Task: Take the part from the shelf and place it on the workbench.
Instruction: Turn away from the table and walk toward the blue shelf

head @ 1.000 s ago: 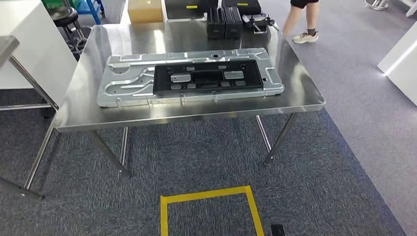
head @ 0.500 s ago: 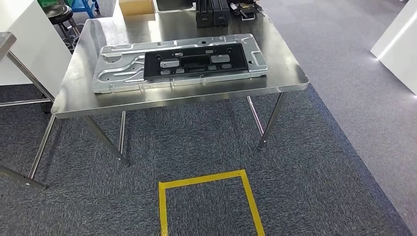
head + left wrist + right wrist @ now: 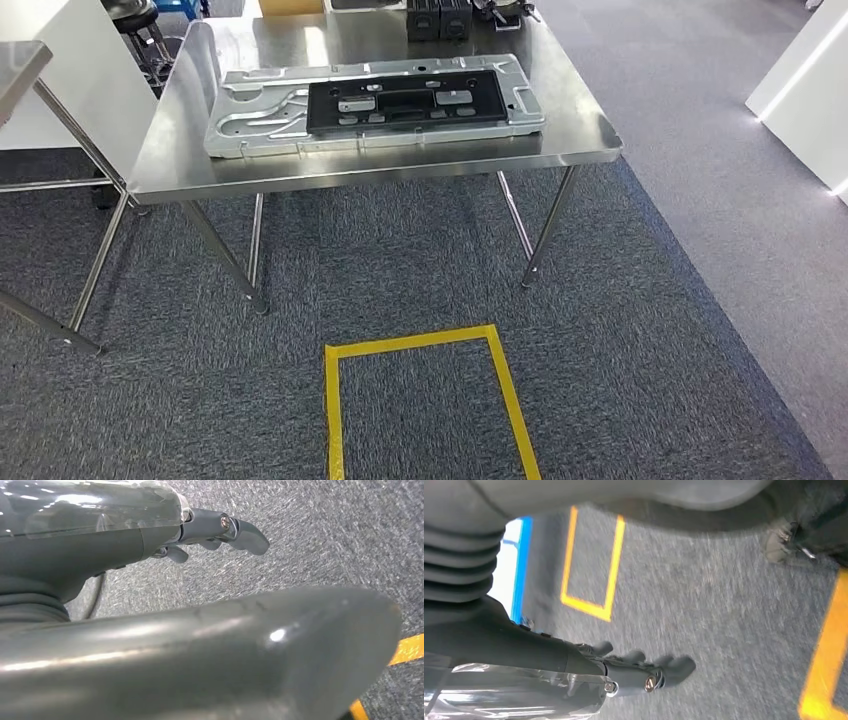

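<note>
One silver part with one black insert lay on one steel table; left hand and right hand hung empty, fingers loosely apart.

I'm looking into what reads as an industrial workshop or robot test floor. A stainless steel workbench on thin metal legs stands on grey-blue carpet, with a large stamped sheet-metal panel lying flat on it and a black plastic insert set in the panel. At the bench's far edge I see black cases. A yellow tape square marks a standing spot on the floor before the bench. A second steel table sits at the left, a black stool behind it, and white partition walls to the right.
</note>
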